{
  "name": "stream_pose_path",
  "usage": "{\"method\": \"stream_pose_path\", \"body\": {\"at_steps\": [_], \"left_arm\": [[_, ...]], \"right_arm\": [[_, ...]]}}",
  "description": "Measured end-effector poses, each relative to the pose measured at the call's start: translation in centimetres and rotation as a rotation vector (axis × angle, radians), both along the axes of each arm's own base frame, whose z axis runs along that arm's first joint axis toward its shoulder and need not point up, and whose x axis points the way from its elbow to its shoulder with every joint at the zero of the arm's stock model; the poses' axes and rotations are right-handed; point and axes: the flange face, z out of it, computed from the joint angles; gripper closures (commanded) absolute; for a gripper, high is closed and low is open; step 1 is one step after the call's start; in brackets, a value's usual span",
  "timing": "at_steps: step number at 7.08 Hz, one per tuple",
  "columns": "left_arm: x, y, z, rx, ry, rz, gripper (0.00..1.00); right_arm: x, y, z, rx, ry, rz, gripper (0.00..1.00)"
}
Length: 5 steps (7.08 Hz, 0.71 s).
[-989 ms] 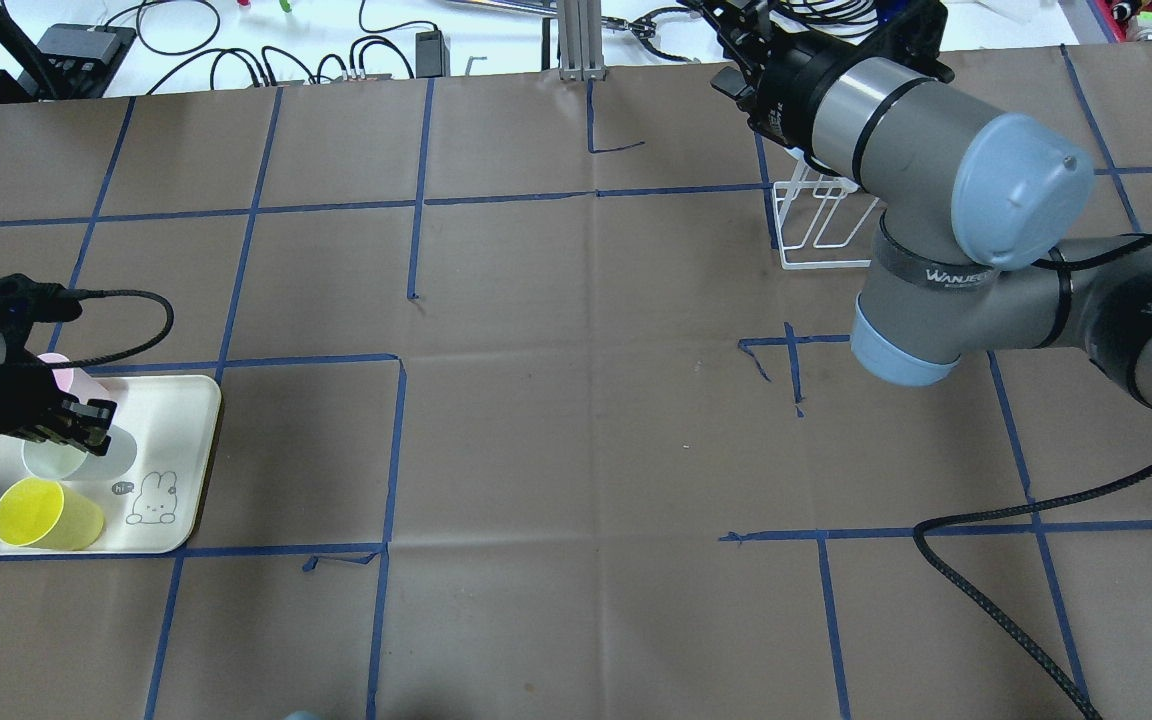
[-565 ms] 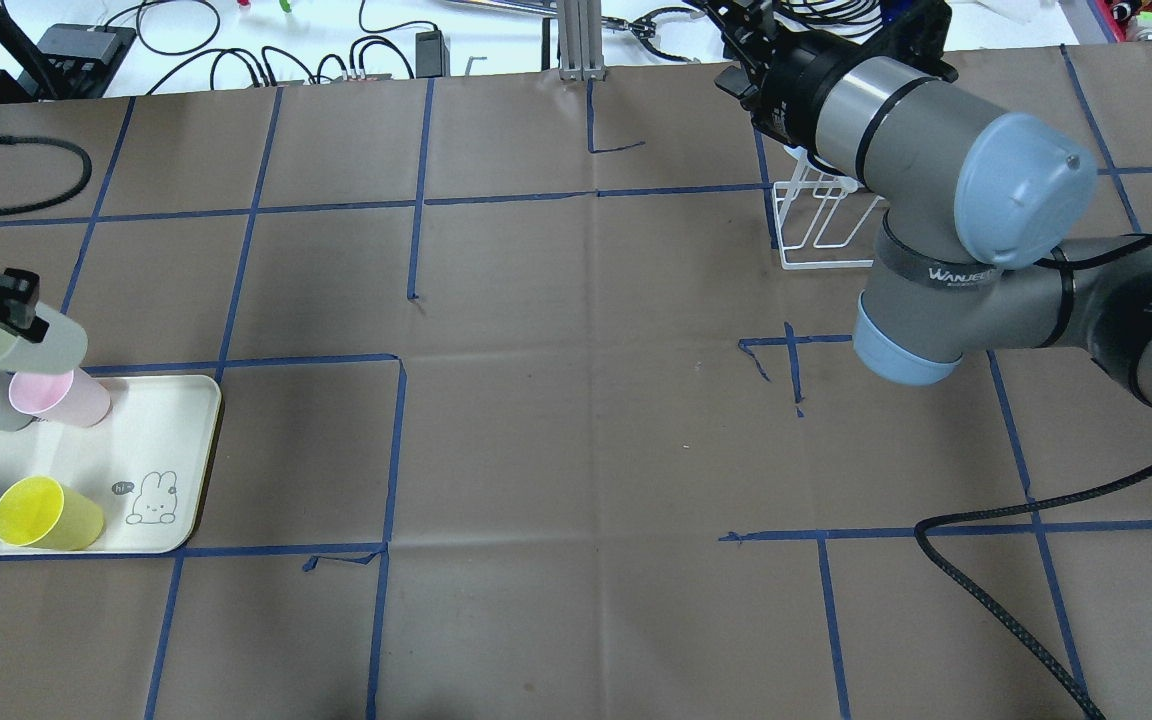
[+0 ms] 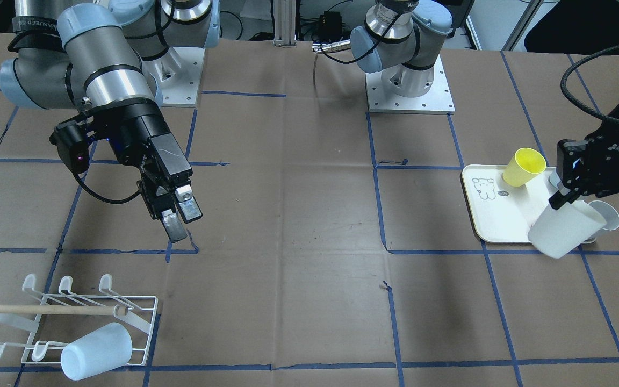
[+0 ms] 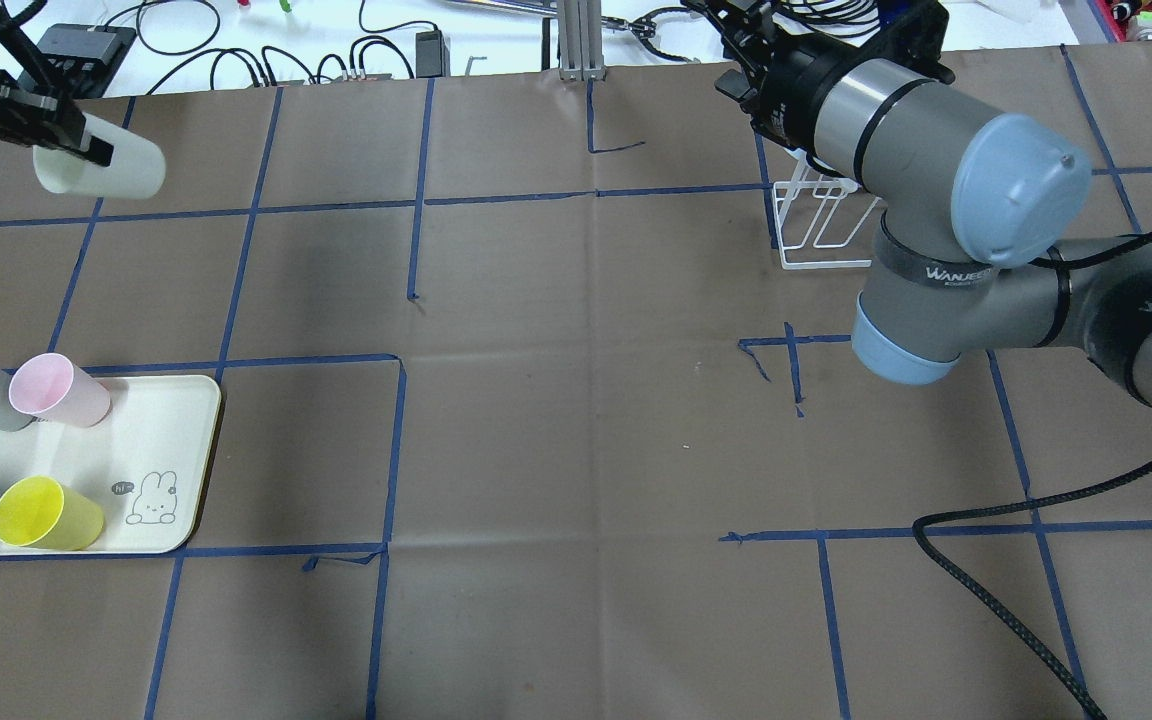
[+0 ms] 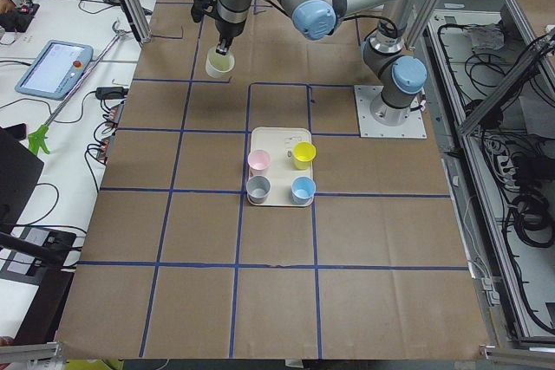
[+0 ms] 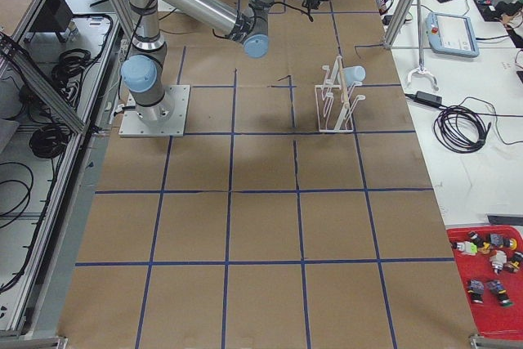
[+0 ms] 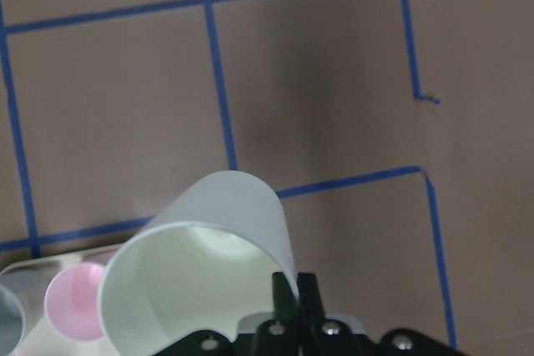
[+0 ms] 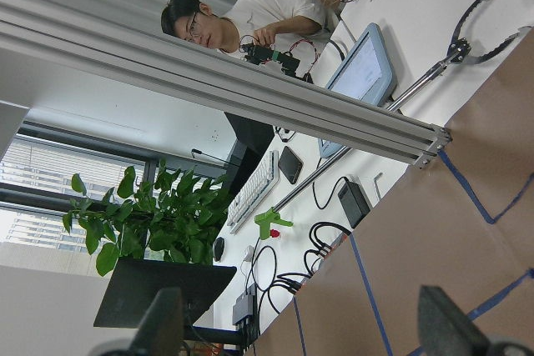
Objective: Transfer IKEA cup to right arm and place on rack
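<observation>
- The left gripper point(image 3: 561, 198) is closed on the cup point(image 3: 564, 232), pinching the wall at the rim; the wrist view shows its fingers point(image 7: 288, 291) nearly together there.
- The cup hangs in the air on the robot's left, tipped on its side, clear of the tray point(image 3: 495, 217) and well apart from the right gripper point(image 3: 180, 220).
- The right gripper is empty with its fingers spread, near the rack point(image 3: 145, 299), which already carries a blue cup point(image 3: 97, 349).
- The cup looks like thin, smooth plastic: probably light, slippery and somewhat springy at the mouth.
- The stiffer closed end, which juts free, seems the best place for the right gripper to take hold, across the body and with modest squeeze.
</observation>
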Motion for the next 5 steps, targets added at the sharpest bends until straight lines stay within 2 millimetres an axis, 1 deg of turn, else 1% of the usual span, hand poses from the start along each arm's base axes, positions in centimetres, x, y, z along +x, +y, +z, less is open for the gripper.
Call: {"method": "stream_pose_path", "body": {"at_steps": [1, 2, 4, 5], "left_arm": [[-1.5, -1.4, -0.3, -0.085, 0.106, -0.038, 1.0], [-3.6, -2.2, -0.5, -0.163, 0.214, -0.088, 1.0], [-8.9, -2.5, -1.4, -0.315, 0.359, -0.216, 1.0], [-11.5, -2.0, -2.5, -0.39, 0.404, -0.281, 1.0]], "right_arm": [[0.0, -0.2, -0.3, 0.005, -0.001, -0.001, 0.0], [-0.1, -0.2, -0.4, 0.008, -0.001, -0.002, 0.0], [-0.1, -0.2, -0.5, 0.016, -0.011, -0.005, 0.0], [0.0, -0.1, -0.7, 0.046, -0.06, -0.023, 0.0]]}}
